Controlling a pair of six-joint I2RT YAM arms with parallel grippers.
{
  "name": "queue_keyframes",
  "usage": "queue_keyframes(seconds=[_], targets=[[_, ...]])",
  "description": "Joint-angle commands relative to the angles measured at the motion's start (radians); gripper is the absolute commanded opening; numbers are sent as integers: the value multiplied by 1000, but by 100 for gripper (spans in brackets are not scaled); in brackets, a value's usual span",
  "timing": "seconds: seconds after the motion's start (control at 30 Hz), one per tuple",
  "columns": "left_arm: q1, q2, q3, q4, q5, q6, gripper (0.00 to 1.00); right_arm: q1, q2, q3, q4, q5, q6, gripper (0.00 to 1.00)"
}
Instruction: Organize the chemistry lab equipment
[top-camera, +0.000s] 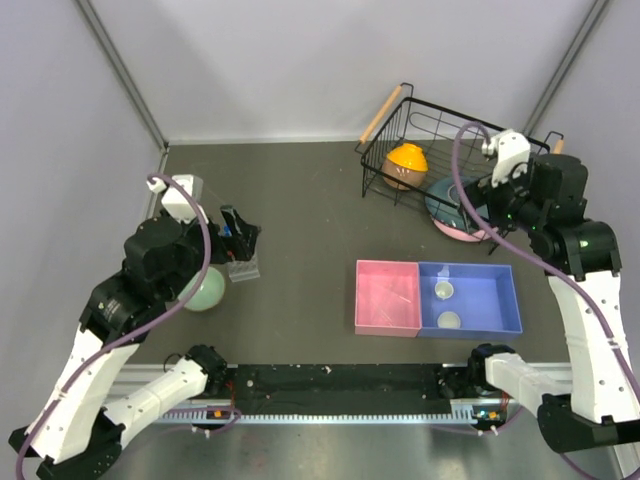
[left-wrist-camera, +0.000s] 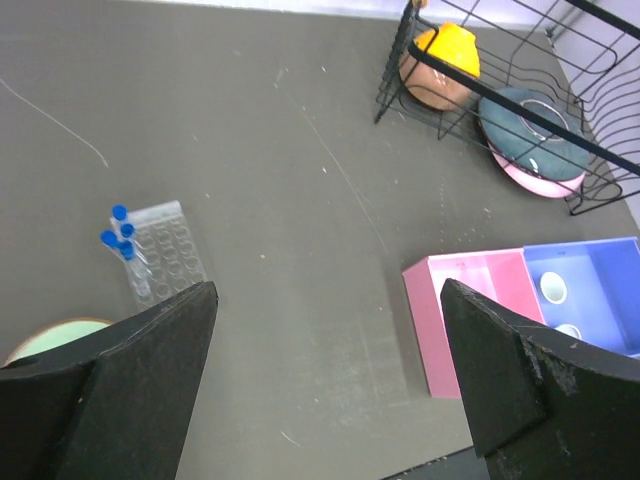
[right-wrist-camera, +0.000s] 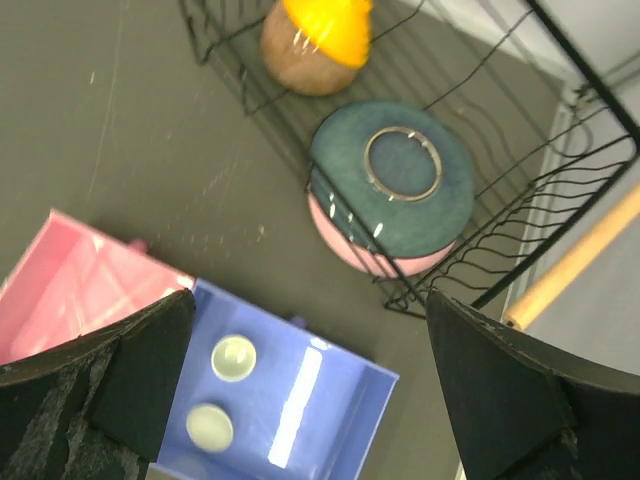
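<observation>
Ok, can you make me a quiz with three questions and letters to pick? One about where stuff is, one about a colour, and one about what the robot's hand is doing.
1. Where are the two small white dishes?
A: in the pink tray. B: in the blue tray. C: in the wire basket.

2. What colour are the caps of the tubes in the rack?
A: red. B: green. C: blue.

3. How is the left gripper?
A: open, holding nothing. B: shut on a tube. C: shut on a dish.

Answers:
1 B, both dishes lie on the blue tray's floor.
2 C, the left wrist view shows blue caps.
3 A, it gapes wide with nothing in it.
</observation>
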Motion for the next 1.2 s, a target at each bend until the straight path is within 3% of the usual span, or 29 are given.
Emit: queue_keyframes(seconds=[0.0, 0.1, 0.47, 1.17], targets=[[5, 26, 135, -54, -60, 94, 99, -12, 12, 113, 142, 230, 202, 99], [5, 31, 186, -74, -66, 103, 99, -12, 16, 125, 166, 288, 196, 99], [5, 3, 223, -116, -52, 83, 99, -14, -82, 13, 271, 279, 218, 99], [4, -51, 175, -120, -49, 62, 99, -14, -108, -11, 275, 227, 236, 99]])
